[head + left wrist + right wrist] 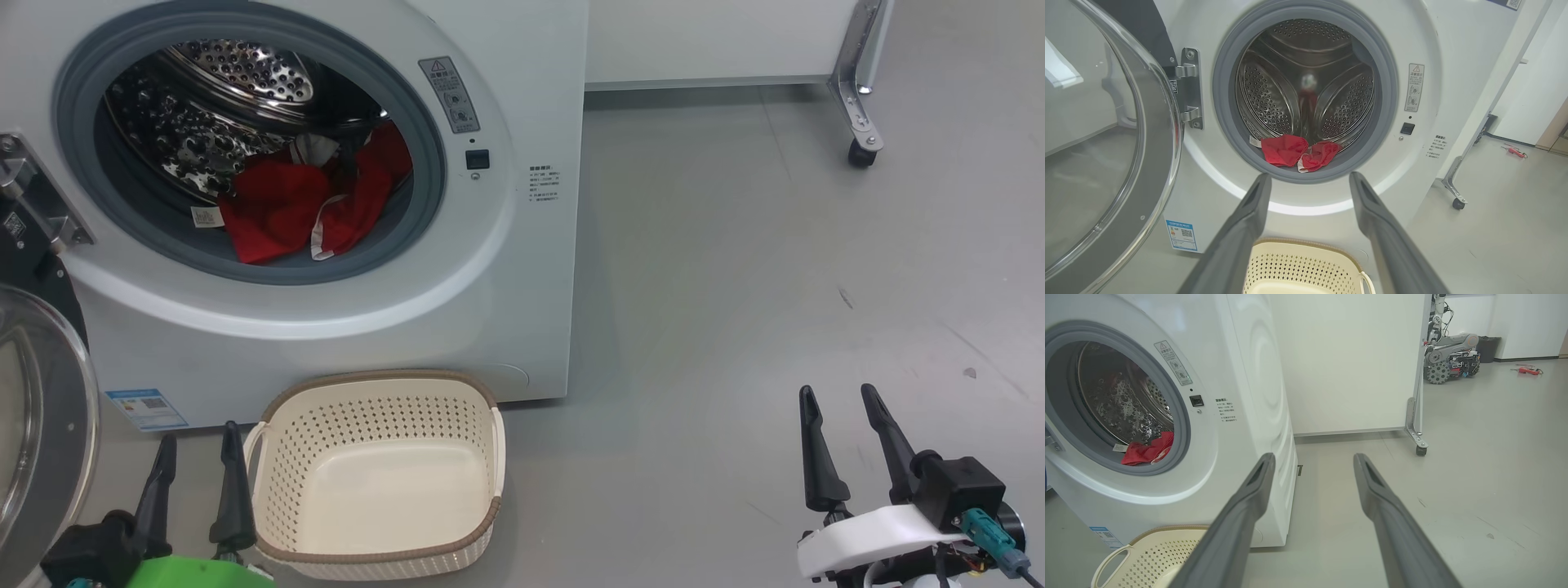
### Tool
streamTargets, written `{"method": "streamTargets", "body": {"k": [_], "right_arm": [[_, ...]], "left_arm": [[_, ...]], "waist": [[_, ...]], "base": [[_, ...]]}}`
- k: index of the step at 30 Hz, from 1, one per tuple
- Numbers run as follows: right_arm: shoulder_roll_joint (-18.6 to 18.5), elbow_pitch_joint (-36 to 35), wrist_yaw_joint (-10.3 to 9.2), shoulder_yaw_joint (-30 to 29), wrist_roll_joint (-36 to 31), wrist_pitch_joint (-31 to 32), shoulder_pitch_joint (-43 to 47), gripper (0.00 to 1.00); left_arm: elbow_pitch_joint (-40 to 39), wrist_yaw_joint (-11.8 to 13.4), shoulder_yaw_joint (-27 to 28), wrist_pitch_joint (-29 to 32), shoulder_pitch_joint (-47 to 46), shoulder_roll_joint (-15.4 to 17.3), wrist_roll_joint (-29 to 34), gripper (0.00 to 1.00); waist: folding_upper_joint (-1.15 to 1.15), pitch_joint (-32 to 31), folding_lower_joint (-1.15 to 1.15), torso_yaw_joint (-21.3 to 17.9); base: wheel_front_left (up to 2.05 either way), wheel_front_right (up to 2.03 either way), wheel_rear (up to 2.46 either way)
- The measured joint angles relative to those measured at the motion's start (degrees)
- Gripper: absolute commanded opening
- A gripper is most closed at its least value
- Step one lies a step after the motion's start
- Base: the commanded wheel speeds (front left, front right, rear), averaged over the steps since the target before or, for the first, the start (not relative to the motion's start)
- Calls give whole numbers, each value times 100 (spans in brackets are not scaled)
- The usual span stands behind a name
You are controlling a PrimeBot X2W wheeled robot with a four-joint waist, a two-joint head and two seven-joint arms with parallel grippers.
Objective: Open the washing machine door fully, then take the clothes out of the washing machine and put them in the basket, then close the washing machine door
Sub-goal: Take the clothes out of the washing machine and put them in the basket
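The white washing machine (343,327) stands at the left with its round door (37,425) swung open to the left; the door (1106,143) shows large in the left wrist view. Red clothes (310,204) lie at the front of the steel drum, against the grey seal; the same clothes (1298,150) (1147,451) appear in both wrist views. The cream basket (375,478) sits empty on the floor in front of the machine. My left gripper (200,453) is open just left of the basket. My right gripper (841,396) is open over bare floor at the right.
A white panel on a metal leg with a caster (861,151) stands behind at the right. In the right wrist view another wheeled machine (1449,359) sits far back. Grey floor stretches to the right of the washing machine.
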Motion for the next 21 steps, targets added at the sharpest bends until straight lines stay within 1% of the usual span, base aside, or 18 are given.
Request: {"method": "streamTargets", "body": {"k": [10,21], "right_arm": [[5,12,1,-1,0,0,1,100],[11,22,2,11,0,0,0,100]], "left_arm": [[-2,-1,-15,0,8,3,1,100],[9,-1,-60,0,12,36,101,100]], "waist": [[0,17,0,12],[0,10,0,-2]], "base": [[59,-64,6],[20,-20,0]]}}
